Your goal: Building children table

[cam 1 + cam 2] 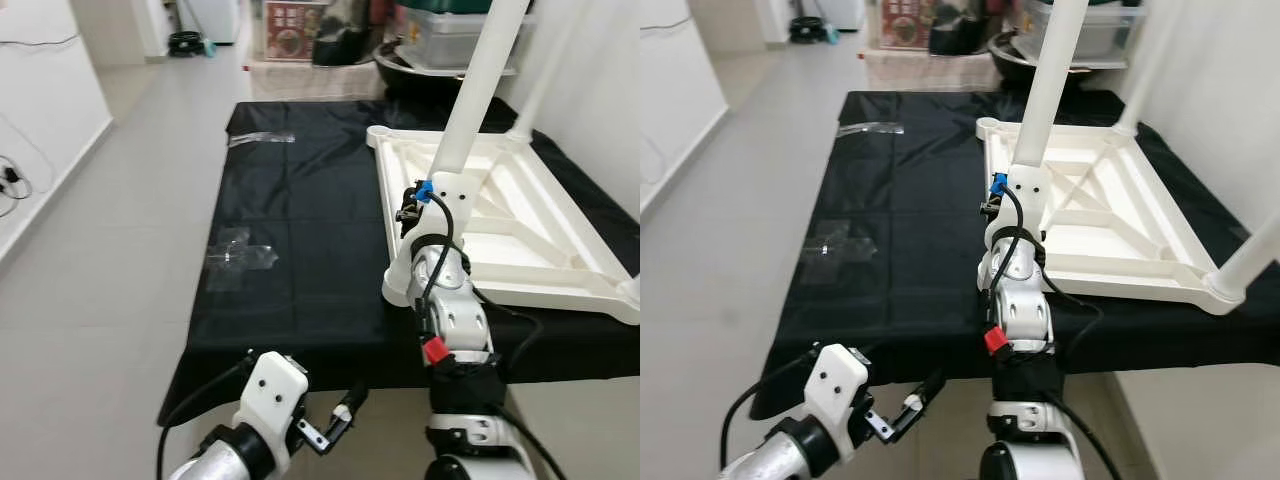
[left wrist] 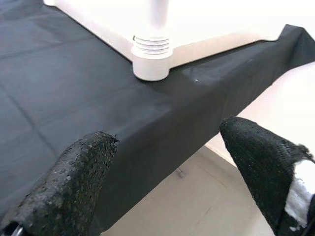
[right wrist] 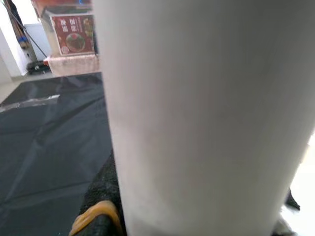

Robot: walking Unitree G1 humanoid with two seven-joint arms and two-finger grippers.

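Underneath, a black cloth [image 1: 300,260] covers the platform, tape patches [image 1: 240,258] on its left half. On its right half lies the white tabletop [image 1: 520,225], upside down, its near-left corner at the cloth's front edge. From that corner a white leg [image 1: 475,90] rises, tilted; the right gripper [image 1: 425,205] is clamped around its lower part. Low off the front edge, the left gripper [image 2: 167,162] hangs spread wide, holding nothing.
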